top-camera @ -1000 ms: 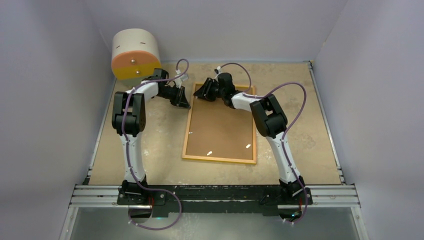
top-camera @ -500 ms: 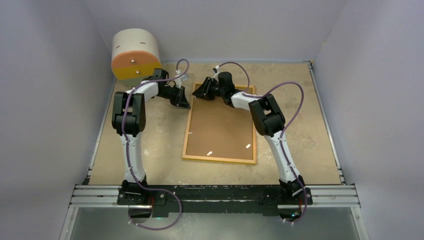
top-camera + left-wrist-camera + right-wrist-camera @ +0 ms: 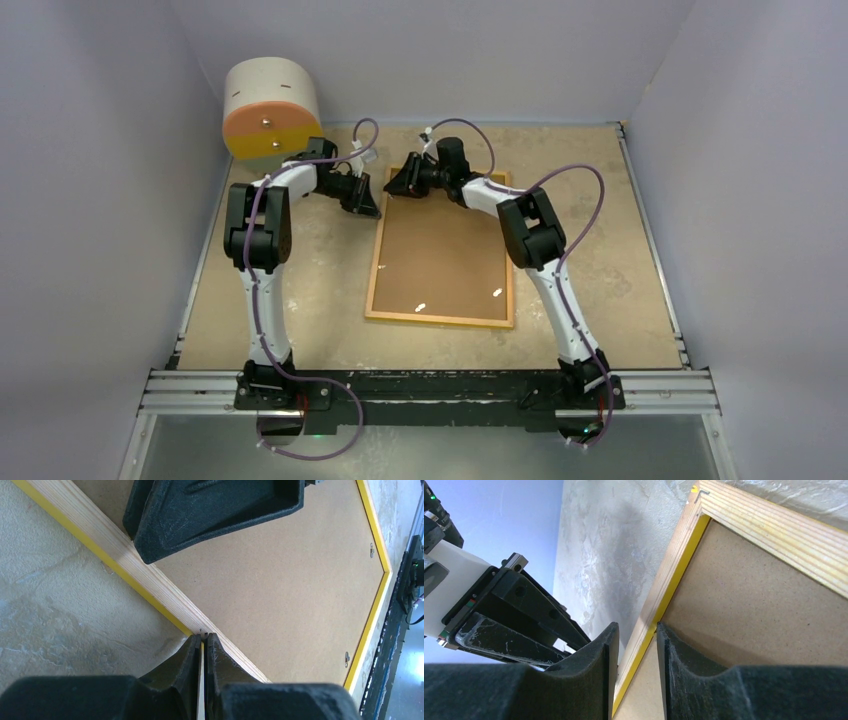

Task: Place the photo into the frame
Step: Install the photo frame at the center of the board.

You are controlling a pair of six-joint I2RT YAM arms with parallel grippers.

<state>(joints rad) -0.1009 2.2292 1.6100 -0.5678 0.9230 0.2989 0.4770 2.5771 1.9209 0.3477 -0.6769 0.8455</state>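
**Frame and both tools, seen from above and from the wrists.** The thin bright-yellow rectangular picture frame (image 3: pixel 438 320) is lying flat on the speckled beige worktop (image 3: pixel 620 260) with its wood-coloured back rim facing upward. Its far left corner is sitting directly under the right tool (image 3: pixel 393 187), and its left rim is running just ahead of the left tool (image 3: pixel 371 208). A plain brown backing board (image 3: pixel 445 255) is filling the frame's opening from rim to rim. The glossy photo is not showing in any view; whether it is lying beneath the board cannot be told.

The right tool is reaching down over the corner with its black fingers (image 3: pixel 589 675) standing narrowly apart. The left rim is passing into the gap between them, one finger on the worktop side and one on the board side. Whether they are pinching the rim or merely hanging over it cannot be told.

The left tool is facing the right tool from across that rim. Its fingers (image 3: pixel 225 665) are closed to a hairline slit, and their tips are sitting at the rim's yellow outer edge; contact cannot be confirmed. The two tools are standing near each other but apart.

Beyond the left tool, at the far left corner, a cream drum with an orange-and-yellow face (image 3: pixel 270 110) is showing. Small metal clips (image 3: pixel 372 550) are sitting at the board's edge along the left, near and right rims.
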